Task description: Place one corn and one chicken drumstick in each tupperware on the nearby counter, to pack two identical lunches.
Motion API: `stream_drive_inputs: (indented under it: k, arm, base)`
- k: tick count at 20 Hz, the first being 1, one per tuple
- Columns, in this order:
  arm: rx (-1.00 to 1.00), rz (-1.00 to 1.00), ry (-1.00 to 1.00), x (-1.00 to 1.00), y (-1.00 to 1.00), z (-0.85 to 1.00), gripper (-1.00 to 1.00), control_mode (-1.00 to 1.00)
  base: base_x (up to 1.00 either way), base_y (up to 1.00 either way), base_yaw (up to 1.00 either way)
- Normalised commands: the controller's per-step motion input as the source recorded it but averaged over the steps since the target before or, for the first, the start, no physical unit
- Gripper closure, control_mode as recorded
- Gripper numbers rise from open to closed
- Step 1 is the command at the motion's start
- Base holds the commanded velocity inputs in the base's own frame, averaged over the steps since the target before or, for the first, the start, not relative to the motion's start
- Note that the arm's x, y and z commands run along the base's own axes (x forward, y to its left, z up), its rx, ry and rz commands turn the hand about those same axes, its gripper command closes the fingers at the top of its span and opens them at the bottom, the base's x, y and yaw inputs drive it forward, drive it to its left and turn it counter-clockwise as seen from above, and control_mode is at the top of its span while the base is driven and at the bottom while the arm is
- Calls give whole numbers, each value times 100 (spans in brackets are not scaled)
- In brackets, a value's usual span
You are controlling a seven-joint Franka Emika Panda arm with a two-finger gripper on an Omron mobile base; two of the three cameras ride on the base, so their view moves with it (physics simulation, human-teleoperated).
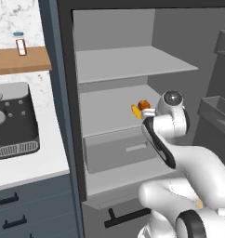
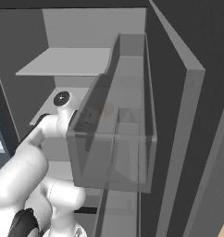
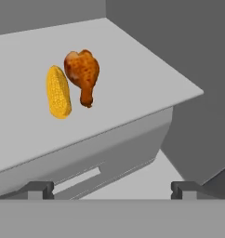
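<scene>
Shown open, the fridge [image 1: 133, 65] stands as a tall grey cabinet with flat shelves, its door swung to the right and carrying a translucent door bin [image 2: 114, 143], seen close in the right base view. To the left of the fridge runs the counter [image 1: 35, 162], white on top over dark blue-grey drawers with black handles, and on it sits a dark coffee machine [image 1: 14, 121]. Above the counter a wooden wall shelf [image 1: 21, 60] holds a small white bottle [image 1: 20, 45].

The white arm [image 1: 179, 158] rises from the lower right of the left base view and reaches into the fridge at the height of the middle shelf [image 3: 133, 79]. Below that shelf is a grey drawer [image 3: 86, 158] with a slot handle.

On the middle shelf lie the corn [image 3: 58, 91], a bright yellow cob, and the chicken drumstick [image 3: 82, 74], orange-brown, its thin bone end pointing toward the shelf's front edge. The two lie side by side, just beside each other, the corn to the left in the hand view.

The gripper [image 3: 112, 188] hangs short of the shelf's front edge, fingers spread wide and holding nothing, well apart from both foods.
</scene>
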Motion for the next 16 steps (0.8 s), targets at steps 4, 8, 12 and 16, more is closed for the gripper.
stream_drive_inputs:
  k: [4,8,12,16]
  arm:
    - [0,0,0,53,0,-25,-100,-100]
    - [0,0,0,49,-2,-15,-100,-100]
    - [0,0,0,36,-11,-6,-100,-100]
    - [0,0,0,38,-7,-10,-100,-100]
  base:
    - [0,0,0]
    - [0,0,0]
    - [0,0,0]
    - [0,0,0]
